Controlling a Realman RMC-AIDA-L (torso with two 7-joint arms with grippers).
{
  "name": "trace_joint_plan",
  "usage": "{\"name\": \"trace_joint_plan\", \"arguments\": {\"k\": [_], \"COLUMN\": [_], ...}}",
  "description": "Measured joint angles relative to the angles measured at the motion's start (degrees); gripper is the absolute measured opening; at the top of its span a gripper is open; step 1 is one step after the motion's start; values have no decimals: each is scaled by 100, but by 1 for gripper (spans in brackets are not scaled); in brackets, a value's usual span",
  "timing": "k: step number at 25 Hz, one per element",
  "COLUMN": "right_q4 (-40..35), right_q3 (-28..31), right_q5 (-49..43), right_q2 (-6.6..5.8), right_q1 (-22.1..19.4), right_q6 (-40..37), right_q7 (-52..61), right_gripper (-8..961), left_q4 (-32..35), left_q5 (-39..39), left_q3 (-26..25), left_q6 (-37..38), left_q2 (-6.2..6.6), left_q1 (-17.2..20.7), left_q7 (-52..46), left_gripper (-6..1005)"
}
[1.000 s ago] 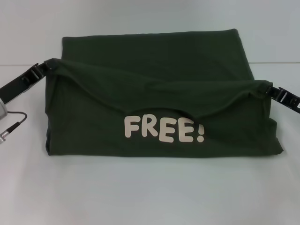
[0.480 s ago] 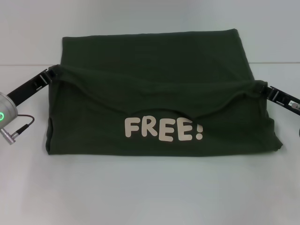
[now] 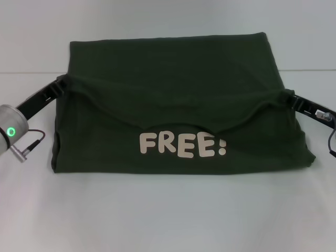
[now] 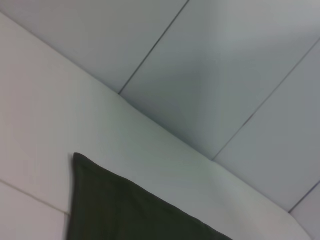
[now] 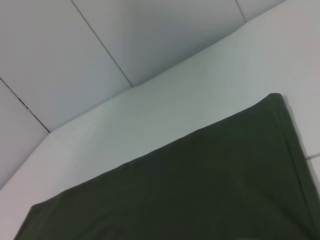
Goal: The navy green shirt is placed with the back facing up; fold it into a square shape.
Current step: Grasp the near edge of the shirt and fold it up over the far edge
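The dark olive-green shirt (image 3: pixel 173 68) lies on the white table, its near part folded over so the cream "FREE!" lettering (image 3: pixel 184 145) faces up. My left gripper (image 3: pixel 62 83) is shut on the left corner of the folded flap. My right gripper (image 3: pixel 287 97) is shut on the right corner of the flap. The flap's edge sags between them into a curve just above the lettering. The shirt also shows in the left wrist view (image 4: pixel 120 210) and in the right wrist view (image 5: pixel 200 185).
The white table (image 3: pixel 168 215) runs all around the shirt. A pale wall (image 3: pixel 157 16) stands behind the table's far edge. A cable (image 3: pixel 29 144) hangs from my left arm beside the shirt's left side.
Both grippers have moved down with the flap's corners, the left one towards the near edge and the right one inwards to the left. The flap has sunk lower and lies flatter over the shirt.
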Motion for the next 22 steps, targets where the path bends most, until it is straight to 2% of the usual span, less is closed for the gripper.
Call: {"name": "trace_joint_plan", "arguments": {"k": [6, 8, 12, 15, 18, 20, 22], "right_q4": [22, 22, -13, -171, -363, -422, -439], "right_q3": [-180, -189, -131, -141, -243, -382, -486], "right_q5": [-8, 3, 185, 434, 410, 318, 240], "right_q2": [0, 0, -17, -51, -130, -229, -302], "right_q1": [16, -21, -190, -474, -755, -930, -1049], "right_q6": [157, 137, -166, -921, -1836, -2456, -2911], "right_q7": [-16, -8, -17, -54, -67, -78, -84], "right_gripper": [189, 192, 355, 485, 632, 714, 778], "left_q4": [-259, -272, -254, -5, 598, 1093, 1477], "left_q5": [-328, -374, -345, -189, 349, 973, 1637], "left_q3": [-22, -34, 2, 383, 874, 981, 990], "left_q6": [-64, -78, 12, 755, 1752, 2294, 2738], "left_q2": [-36, -35, -1, 156, 358, 472, 573], "left_q1": [34, 66, 186, 488, 828, 930, 961], "left_q7": [607, 628, 500, -84, -1086, -1860, -2448], "left_gripper": [54, 120, 251, 483, 607, 690, 718]}}
